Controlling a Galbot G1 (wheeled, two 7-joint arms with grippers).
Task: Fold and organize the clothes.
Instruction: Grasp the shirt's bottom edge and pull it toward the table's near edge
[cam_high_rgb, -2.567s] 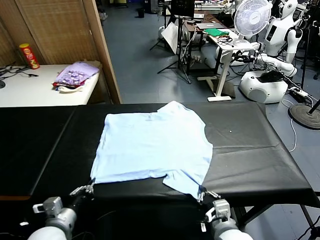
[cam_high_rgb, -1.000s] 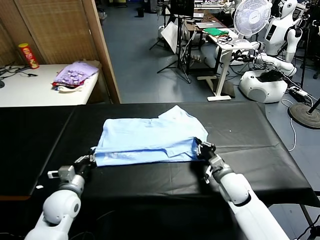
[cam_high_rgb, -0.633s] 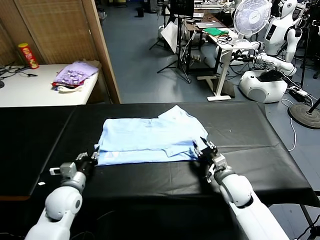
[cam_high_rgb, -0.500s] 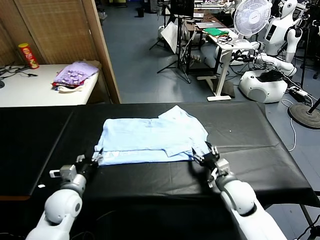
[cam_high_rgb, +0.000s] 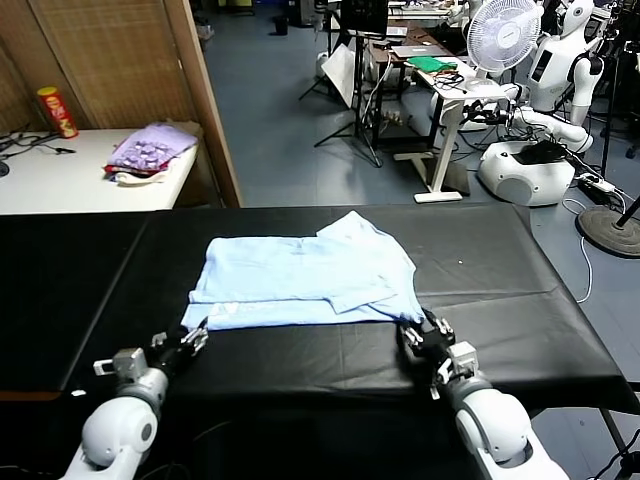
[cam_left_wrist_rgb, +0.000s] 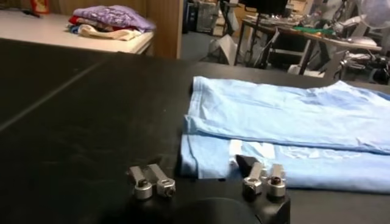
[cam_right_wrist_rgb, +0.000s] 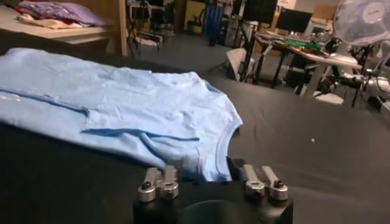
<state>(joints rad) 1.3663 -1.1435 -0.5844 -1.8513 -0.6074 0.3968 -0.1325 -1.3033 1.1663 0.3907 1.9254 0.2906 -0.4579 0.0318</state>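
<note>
The clothes are one pale blue T-shirt (cam_high_rgb: 300, 275), lying folded in half across the middle of the black table (cam_high_rgb: 500, 300). Its near folded edge runs left to right. My left gripper (cam_high_rgb: 192, 338) sits low just in front of the shirt's near left corner. In the left wrist view the T-shirt (cam_left_wrist_rgb: 292, 122) lies ahead, and the left gripper (cam_left_wrist_rgb: 198, 165) is open with that corner between its jaws, ungripped. My right gripper (cam_high_rgb: 423, 332) is at the near right corner. In the right wrist view the T-shirt (cam_right_wrist_rgb: 122, 103) lies flat, its corner between the open right gripper's (cam_right_wrist_rgb: 204, 167) jaws.
A purple patterned cloth pile (cam_high_rgb: 150, 148) and a red can (cam_high_rgb: 58, 110) rest on a white side table at the far left. A wooden partition (cam_high_rgb: 210, 100) stands behind the table. A fan (cam_high_rgb: 505, 35) and a white robot (cam_high_rgb: 560, 70) stand at the back right.
The flat shirt's near hem was carried over toward the far side, folding it in half. Both grippers then let go and drew back toward the table's front edge.
</note>
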